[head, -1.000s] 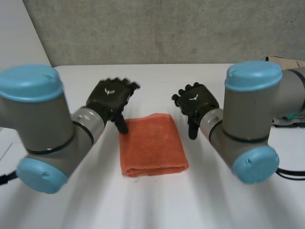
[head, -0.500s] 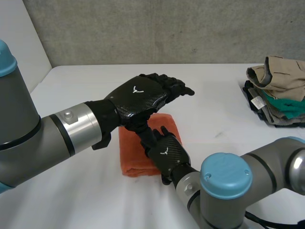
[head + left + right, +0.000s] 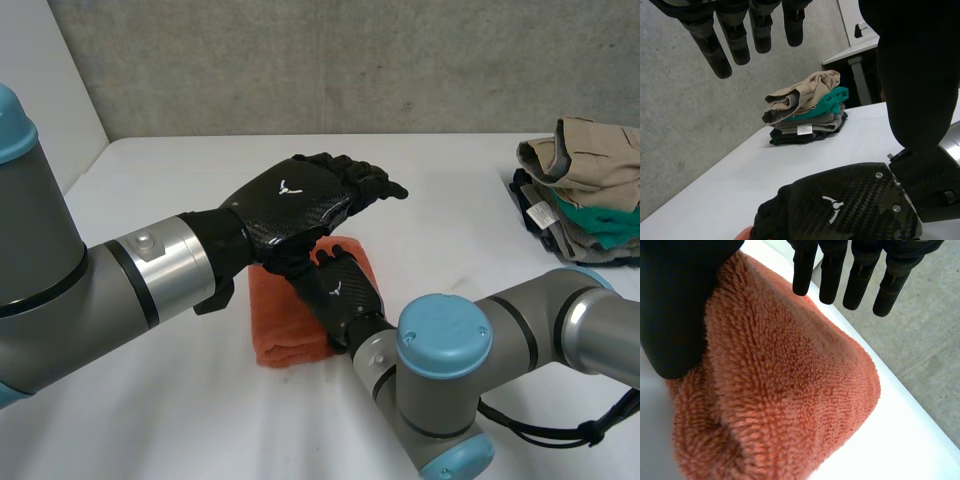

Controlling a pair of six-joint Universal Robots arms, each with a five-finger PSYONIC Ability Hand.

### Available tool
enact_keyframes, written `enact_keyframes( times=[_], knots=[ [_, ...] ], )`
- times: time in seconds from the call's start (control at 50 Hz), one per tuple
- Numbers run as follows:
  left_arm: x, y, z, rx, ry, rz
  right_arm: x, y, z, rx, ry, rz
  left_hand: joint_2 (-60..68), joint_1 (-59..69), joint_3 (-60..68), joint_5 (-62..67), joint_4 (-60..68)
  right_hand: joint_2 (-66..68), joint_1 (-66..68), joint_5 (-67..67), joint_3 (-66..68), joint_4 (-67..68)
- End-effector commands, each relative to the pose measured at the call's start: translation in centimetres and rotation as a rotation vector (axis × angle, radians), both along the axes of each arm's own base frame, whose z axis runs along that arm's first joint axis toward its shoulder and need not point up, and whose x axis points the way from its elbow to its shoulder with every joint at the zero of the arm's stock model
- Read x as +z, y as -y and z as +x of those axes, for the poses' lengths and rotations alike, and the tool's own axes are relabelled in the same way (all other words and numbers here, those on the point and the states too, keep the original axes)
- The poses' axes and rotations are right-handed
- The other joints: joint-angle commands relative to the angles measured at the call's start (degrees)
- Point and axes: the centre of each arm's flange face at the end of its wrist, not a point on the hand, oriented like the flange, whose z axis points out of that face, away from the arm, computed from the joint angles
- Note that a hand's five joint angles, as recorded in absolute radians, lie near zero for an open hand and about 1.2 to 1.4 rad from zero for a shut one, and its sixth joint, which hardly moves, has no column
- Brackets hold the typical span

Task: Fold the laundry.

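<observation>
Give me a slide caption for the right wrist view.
Open right robot hand over a folded orange towel on the white table.

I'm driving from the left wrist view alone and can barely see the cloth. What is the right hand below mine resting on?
Observer: The right hand reaches over an orange towel, fingers straight.
Operator: Is that towel folded?
Observer: Yes. The head view shows it folded into a rectangle on the white table.
Operator: Where is my hand over it?
Observer: Your left hand is above the towel's far end, over the right hand. It does not touch the cloth.
</observation>
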Motion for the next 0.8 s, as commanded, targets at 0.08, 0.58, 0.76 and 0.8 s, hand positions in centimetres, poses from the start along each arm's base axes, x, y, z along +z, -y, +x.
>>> enact_keyframes(
  times=[0.08,0.58,0.76,0.8],
  knots=[
    [0.0,0.0,0.0,0.002,-0.001,0.0,0.1,1.0,0.9,-0.003,0.022,-0.016,-1.87,-0.7,-2.26,-2.55,-1.7,58.28,57.0,57.56,57.29,57.14],
    [4.6,-0.1,1.6,0.049,-0.112,-0.107,21.4,20.0,-11.0,-0.393,0.338,-0.54,-1.87,-0.7,-2.26,-2.55,-1.7,58.29,57.01,57.57,57.3,57.15],
    [4.5,0.3,1.6,0.056,-0.124,-0.095,21.0,26.9,-24.7,-0.525,0.35,-0.525,-1.87,-0.7,-2.26,-2.55,-1.7,58.29,57.01,57.57,57.3,57.15],
    [4.4,0.3,1.6,0.056,-0.121,-0.09,19.0,28.3,-27.7,-0.53,0.35,-0.477,-1.87,-0.7,-2.26,-2.55,-1.7,58.29,57.01,57.57,57.3,57.15]
  ],
)
